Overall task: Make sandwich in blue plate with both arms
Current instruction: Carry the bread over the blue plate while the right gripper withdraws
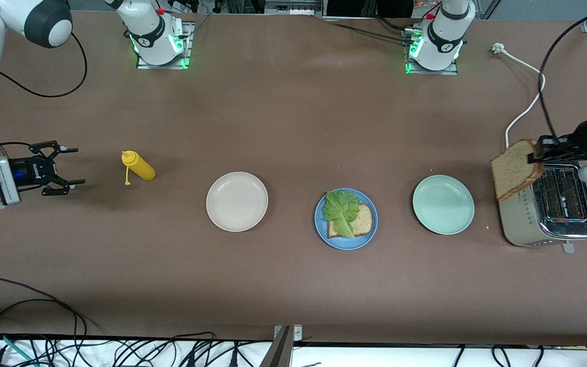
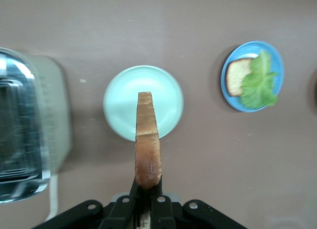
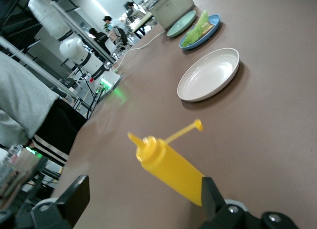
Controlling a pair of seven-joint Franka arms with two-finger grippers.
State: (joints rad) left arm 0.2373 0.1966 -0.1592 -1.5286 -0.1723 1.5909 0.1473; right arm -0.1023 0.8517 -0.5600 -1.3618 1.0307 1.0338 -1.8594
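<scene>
On the blue plate (image 1: 346, 239), midway along the surface, one bread slice (image 1: 362, 221) already lies under the lettuce (image 1: 341, 211). The left gripper (image 1: 537, 152), fingers clamped on the second slice (image 1: 513, 169), hangs over the toaster (image 1: 548, 209); that slice is not yet placed. The right gripper (image 1: 72, 165) moves near the right arm's end, fingers apart, beside the mustard bottle (image 1: 139, 166).

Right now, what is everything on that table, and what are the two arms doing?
Blue plate: one, mid-table, holding a brown bread slice under a green lettuce leaf.
Beige plate: one, beside the blue plate, toward the right arm's end.
Mint-green plate: one, between blue plate and toaster.
Toaster: one, silver, at the left arm's end.
Mustard bottle: one, yellow, standing upright.
Cable: one, white, by the toaster.
Left gripper: shut on second bread slice, above the toaster's edge.
Right gripper: open, moving near the bottle.
</scene>
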